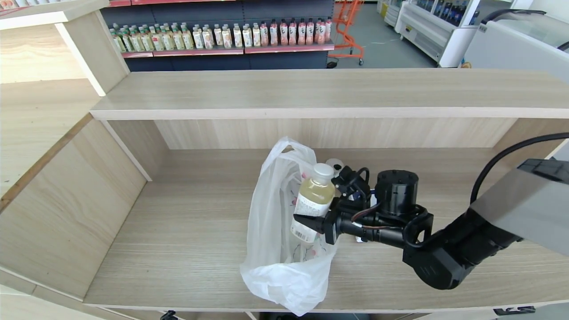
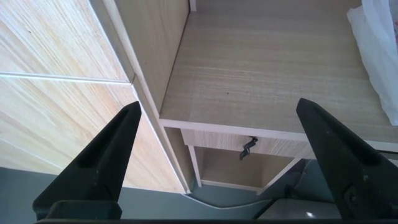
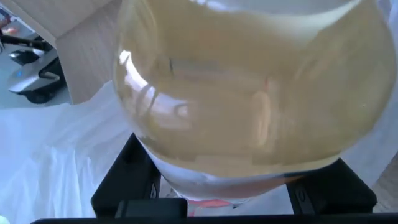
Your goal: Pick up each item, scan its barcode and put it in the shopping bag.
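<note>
Left wrist view: left gripper (image 2: 217,155) fingers spread wide before bench (image 1: 186,231) front edge. Centre of head view: right gripper (image 1: 311,222) pinching bottle (image 1: 313,202) at mouth of white bag (image 1: 275,249). White cap, pale yellow drink, printed label.

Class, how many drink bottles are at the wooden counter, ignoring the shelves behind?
2. One bottle is in the right gripper at the open shopping bag; a second shows its white cap behind that gripper. The bag may hide more.
</note>
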`<state>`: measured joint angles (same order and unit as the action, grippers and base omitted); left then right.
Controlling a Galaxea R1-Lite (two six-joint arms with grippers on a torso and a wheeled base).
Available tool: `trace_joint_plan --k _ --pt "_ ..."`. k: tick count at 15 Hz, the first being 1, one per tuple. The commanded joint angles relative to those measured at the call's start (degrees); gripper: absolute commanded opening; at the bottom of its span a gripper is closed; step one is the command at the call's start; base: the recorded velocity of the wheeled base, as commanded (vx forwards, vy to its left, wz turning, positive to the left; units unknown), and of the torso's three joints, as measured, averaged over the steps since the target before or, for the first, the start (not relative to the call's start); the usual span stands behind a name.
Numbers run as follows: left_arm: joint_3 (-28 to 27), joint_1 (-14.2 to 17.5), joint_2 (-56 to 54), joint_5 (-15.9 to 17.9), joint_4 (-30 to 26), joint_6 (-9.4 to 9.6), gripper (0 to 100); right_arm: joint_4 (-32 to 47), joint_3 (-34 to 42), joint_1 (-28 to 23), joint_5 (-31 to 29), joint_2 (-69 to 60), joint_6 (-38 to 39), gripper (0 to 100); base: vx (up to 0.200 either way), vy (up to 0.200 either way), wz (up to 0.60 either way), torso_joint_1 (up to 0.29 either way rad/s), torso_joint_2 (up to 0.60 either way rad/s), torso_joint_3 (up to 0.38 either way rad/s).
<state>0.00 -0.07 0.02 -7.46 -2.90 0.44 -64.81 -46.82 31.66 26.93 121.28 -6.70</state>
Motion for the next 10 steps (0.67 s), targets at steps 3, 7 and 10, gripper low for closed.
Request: trace_joint_plan --k 3,7,10 --pt "0.0 0.0 0.0 0.0 0.0 0.00 100 -3.7 0.2 -1.8 0.1 4.8 -3.7 0 0.000 0.000 0.00 0.000 0.00 0.000" --pt "0.0 0.0 0.0 0.0 0.0 0.00 100 -6.8 0.9 -2.4 0.1 5.3 -3.1 100 0.000 0.000 0.00 0.000 0.00 0.000" --pt "0.0 0.0 0.0 0.0 0.0 0.00 100 -6.8 0.8 -2.6 0.2 2.1 2.2 100 0.000 0.000 0.00 0.000 0.00 0.000"
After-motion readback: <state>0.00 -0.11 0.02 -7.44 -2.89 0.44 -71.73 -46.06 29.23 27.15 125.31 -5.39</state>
